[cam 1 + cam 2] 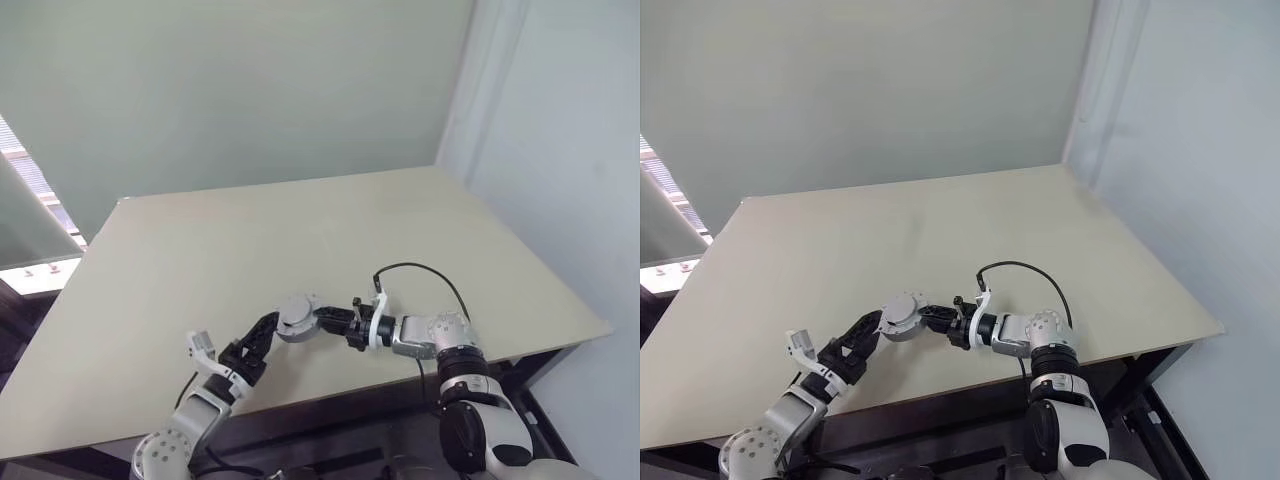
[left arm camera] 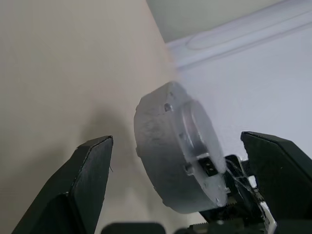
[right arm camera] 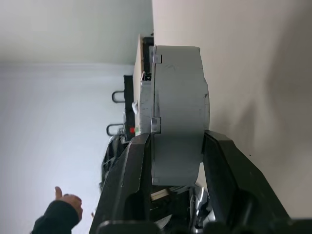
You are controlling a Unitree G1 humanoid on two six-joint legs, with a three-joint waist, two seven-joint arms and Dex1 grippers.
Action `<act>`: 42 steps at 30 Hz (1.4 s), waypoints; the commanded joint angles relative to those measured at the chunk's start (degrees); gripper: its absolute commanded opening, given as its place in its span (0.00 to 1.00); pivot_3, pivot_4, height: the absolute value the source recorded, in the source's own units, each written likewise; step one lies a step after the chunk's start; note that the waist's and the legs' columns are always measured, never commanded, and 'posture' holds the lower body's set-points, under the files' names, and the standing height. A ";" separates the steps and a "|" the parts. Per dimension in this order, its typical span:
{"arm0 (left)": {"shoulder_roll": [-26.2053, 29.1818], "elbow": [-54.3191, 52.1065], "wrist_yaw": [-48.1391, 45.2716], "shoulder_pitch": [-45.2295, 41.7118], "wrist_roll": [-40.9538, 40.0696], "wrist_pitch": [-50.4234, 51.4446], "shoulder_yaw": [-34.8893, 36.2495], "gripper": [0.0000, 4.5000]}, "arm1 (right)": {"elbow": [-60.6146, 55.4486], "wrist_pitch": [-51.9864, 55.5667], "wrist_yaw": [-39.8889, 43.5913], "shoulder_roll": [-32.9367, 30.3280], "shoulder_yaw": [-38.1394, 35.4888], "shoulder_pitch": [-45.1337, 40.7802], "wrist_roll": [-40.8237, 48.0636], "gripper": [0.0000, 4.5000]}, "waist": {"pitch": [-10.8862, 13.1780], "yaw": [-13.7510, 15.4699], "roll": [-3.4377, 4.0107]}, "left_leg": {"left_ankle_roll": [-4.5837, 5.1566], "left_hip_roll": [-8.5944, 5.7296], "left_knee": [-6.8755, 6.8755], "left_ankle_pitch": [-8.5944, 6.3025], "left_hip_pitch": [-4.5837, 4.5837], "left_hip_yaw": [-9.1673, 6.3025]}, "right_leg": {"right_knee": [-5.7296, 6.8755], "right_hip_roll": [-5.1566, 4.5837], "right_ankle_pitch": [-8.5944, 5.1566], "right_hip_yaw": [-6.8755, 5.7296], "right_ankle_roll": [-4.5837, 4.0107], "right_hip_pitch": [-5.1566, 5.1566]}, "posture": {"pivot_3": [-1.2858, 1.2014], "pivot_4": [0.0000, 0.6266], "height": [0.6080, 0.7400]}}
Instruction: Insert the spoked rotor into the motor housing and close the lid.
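A thick grey round motor housing [image 1: 297, 316] hangs roughly flat just above the table near its front edge, with my right gripper [image 1: 312, 320] shut on its rim. In the right wrist view the two fingers [image 3: 136, 165] clamp the housing [image 3: 178, 87] across its thickness, and a seam splits it into a thin slice and a thicker one. I cannot tell which slice is the lid. My left gripper [image 1: 270, 325] is open right beside the housing [image 2: 161, 146], one finger [image 2: 90, 165] on each side, not touching. The spoked rotor is hidden.
The beige table [image 1: 300, 230] stretches away in front, with its right edge close to a pale wall. A black cable [image 1: 420, 270] loops up from my right wrist. A person's hand [image 3: 66, 202] shows beyond the table in the right wrist view.
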 commanded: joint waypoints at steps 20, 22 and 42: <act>-2.49 4.09 -1.15 -3.65 -3.40 -1.62 -3.18 0.87 | -10.01 4.32 -1.48 5.94 3.63 2.64 7.74 0.28 | -0.01 0.04 -0.01 | 0.00 0.00 0.02 0.00 -0.01 0.01 | -0.01 0.01 0.00 0.00 0.00 0.01 | 0.52 0.00 1.00; -2.44 4.07 -1.14 -3.42 -3.75 -1.10 -3.35 0.71 | -10.05 4.20 -1.46 5.88 3.80 2.65 7.85 0.28 | -0.01 0.04 -0.01 | 0.00 -0.01 0.02 0.00 -0.02 0.01 | -0.01 0.01 0.00 0.00 0.00 0.01 | 0.52 0.00 1.00; -4.64 5.33 0.42 -4.02 -8.36 -4.50 -2.39 0.47 | -11.54 -4.99 -0.49 4.53 7.96 3.88 6.80 0.74 | 0.00 0.03 -0.02 | 0.01 0.00 0.04 0.00 -0.02 0.02 | -0.01 0.01 0.00 0.01 0.00 0.01 | 0.52 0.00 1.00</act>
